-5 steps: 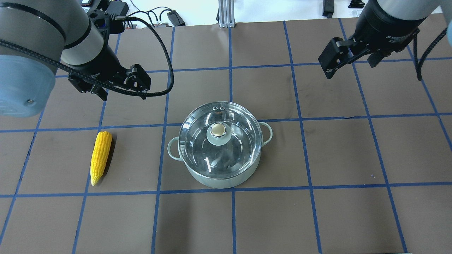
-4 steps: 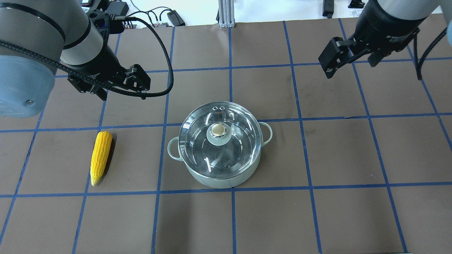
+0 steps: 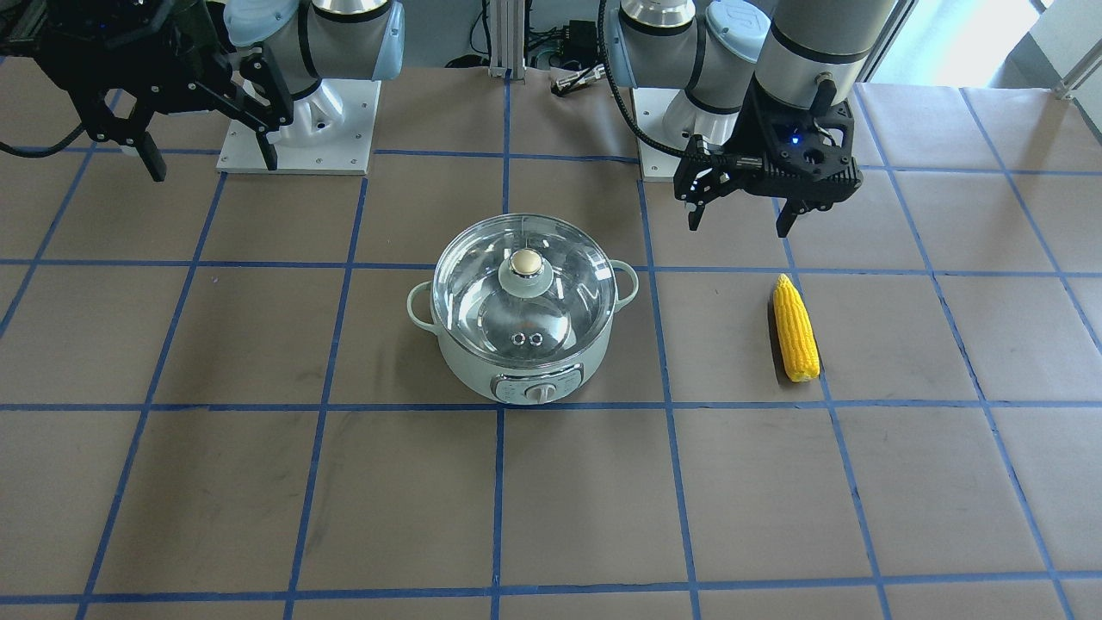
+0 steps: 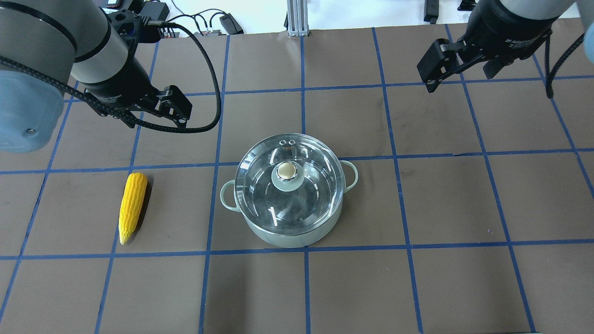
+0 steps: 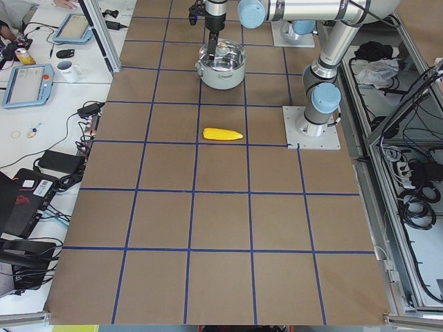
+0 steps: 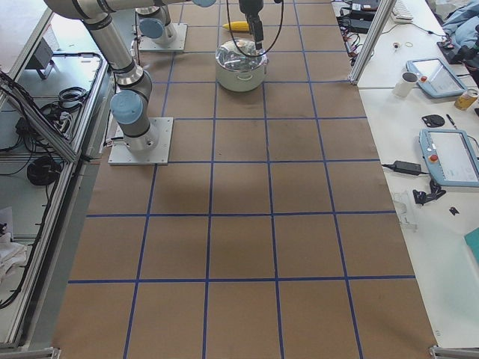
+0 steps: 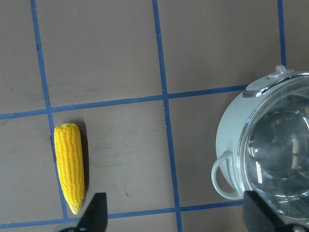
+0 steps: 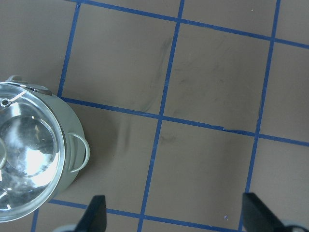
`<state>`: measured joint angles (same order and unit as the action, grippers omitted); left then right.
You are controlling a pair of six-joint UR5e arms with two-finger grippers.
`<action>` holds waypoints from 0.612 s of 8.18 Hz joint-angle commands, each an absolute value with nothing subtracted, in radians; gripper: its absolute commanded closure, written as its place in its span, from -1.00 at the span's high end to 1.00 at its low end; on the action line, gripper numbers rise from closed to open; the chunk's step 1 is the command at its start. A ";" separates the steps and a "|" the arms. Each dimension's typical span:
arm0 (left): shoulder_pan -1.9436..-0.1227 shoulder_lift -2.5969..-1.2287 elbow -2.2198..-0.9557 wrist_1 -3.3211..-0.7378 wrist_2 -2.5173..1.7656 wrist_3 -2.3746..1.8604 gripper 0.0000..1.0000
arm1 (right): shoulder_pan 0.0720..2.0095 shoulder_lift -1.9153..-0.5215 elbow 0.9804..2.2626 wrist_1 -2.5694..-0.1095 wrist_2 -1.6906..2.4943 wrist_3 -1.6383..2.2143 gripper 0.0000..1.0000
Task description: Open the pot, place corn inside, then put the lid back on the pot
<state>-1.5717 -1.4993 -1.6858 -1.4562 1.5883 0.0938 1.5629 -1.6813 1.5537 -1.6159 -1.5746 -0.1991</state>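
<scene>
The pale mint-green pot (image 4: 278,237) stands mid-table with its clear glass lid (image 4: 306,195) seated on it, beige knob (image 4: 287,171) on top. Its control dial (image 3: 539,393) faces away from me. The yellow corn (image 4: 132,207) lies flat to the pot's left, apart from it. My left gripper (image 3: 739,222) hangs open and empty above the mat, behind the corn. My right gripper (image 3: 213,164) hangs open and empty, far back right of the pot. The left wrist view shows the corn (image 7: 70,166) and the pot (image 7: 227,145); the right wrist view shows the pot's wall (image 8: 72,140).
A brown mat with a blue tape grid (image 4: 304,88) covers the table. The arm bases (image 3: 301,129) stand at the robot's edge. An aluminium post (image 4: 296,18) and cables (image 4: 204,21) lie beyond the far edge.
The left arm has shifted slightly back and to the left. The right gripper has drawn slightly back. Pot, lid and corn have not moved.
</scene>
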 commanded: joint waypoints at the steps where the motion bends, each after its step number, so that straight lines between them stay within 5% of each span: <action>1: -1.414 -1.511 -1.698 -1.454 1.589 0.257 1.00 | 1.584 -1.672 1.543 -1.608 -1.572 -0.057 1.00; 5: -1.191 -1.583 -1.713 -1.439 1.589 0.538 1.00 | 1.894 -1.490 1.545 -1.750 -1.574 0.318 1.00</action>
<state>-1.2595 -1.5349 -1.7047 -1.4524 1.5894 0.4465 1.7339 -1.5855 1.5447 -1.6590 -1.5738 0.1253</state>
